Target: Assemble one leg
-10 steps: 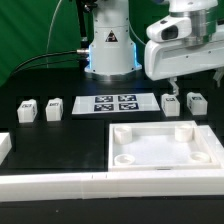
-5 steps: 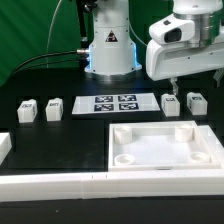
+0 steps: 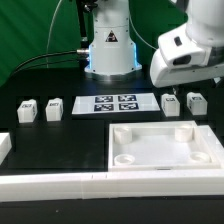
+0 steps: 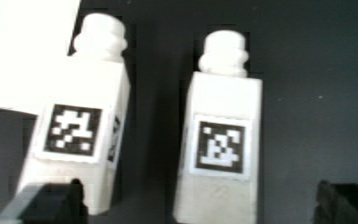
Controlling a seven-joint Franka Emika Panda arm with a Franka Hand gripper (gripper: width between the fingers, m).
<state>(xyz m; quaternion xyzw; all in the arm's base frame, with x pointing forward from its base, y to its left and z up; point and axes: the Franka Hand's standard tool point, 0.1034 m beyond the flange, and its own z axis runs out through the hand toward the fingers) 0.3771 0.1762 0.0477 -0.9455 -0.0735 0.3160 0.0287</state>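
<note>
Jaws stand wide apart and hold nothing. In the wrist view my gripper [image 4: 199,200] shows only its two dark fingertips [image 4: 48,200], well apart from each other.

Below them, on the black table [image 4: 309,60], two white blocks lie parallel with a narrow dark gap between them. Each has a rounded peg at one end and a black-and-white tag on its upper face.
- One leg [image 4: 224,120] lies in the space between my fingertips and touches neither.
- The second leg [image 4: 83,110] lies just beside it. One fingertip overlaps its tagged end in the picture; I cannot tell whether they touch.

In the exterior view my arm [image 3: 188,55] hangs tilted over two blocks at the exterior view's right: the inner block [image 3: 170,101] and the outer block [image 3: 197,101]. I cannot tell which of these is the one between my fingertips.

Just in front of them sits the tray [image 3: 113,148], a large white square with a raised rim. Inside the rim, low white bosses [image 3: 183,132] stand near the corners. I cannot tell whether they are loose or moulded in.

The marker board [image 3: 115,103] lies flat between the right-hand blocks and two further blocks [image 3: 53,107] at the exterior view's left. A long white rail [image 3: 100,185] runs along the front. My base [image 3: 108,45] stands behind the marker board.
</note>
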